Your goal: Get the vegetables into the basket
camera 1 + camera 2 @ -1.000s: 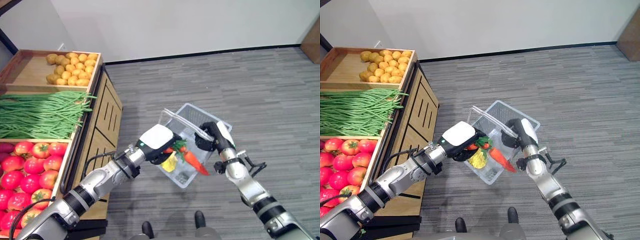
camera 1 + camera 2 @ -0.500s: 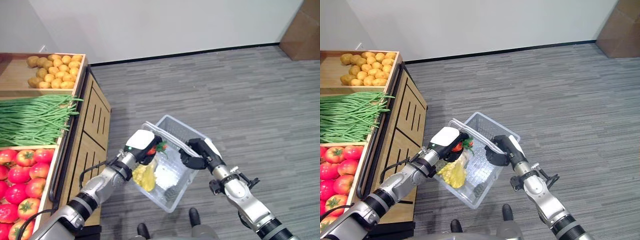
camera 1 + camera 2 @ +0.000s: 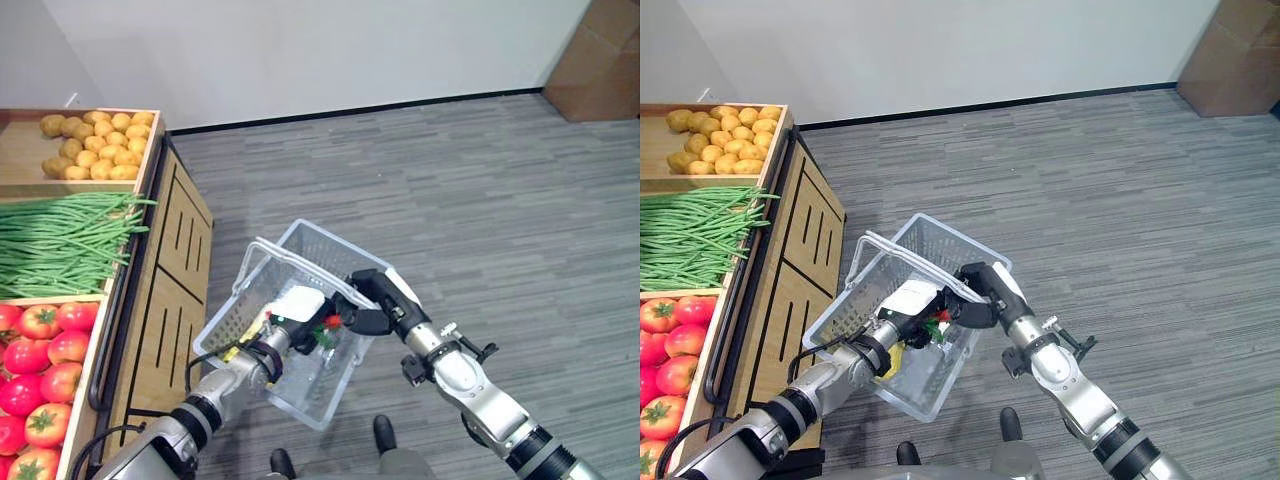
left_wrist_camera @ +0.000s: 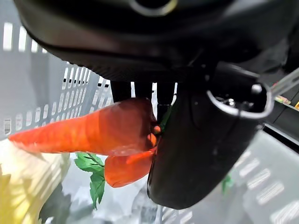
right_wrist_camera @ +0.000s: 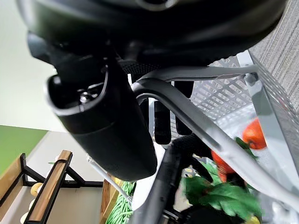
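A clear grey plastic basket (image 3: pixel 232 322) hangs tilted over the floor beside the wooden stand. My right hand (image 3: pixel 378 299) is shut on its handle (image 5: pixel 188 118) at the right rim. My left hand (image 3: pixel 298 304) reaches inside the basket, thumb and fingers curled round a bunch of orange carrots (image 4: pixel 91 133) with green leaves (image 4: pixel 91 171). The carrots show as a red spot (image 3: pixel 331 321) between the two hands. A yellow vegetable (image 3: pixel 895 357) lies lower in the basket, by my left wrist.
A wooden stand (image 3: pixel 175 250) on the left holds potatoes (image 3: pixel 95 155), green beans (image 3: pixel 60 240) and tomatoes (image 3: pixel 40 350) in crates. A brown box (image 3: pixel 598 42) stands at the far right by the wall. Grey carpet (image 3: pixel 480 200) stretches to the right.
The camera has shifted. The basket has swung left and tipped toward my left arm, and my left hand with the carrots has gone from the rim down inside it.
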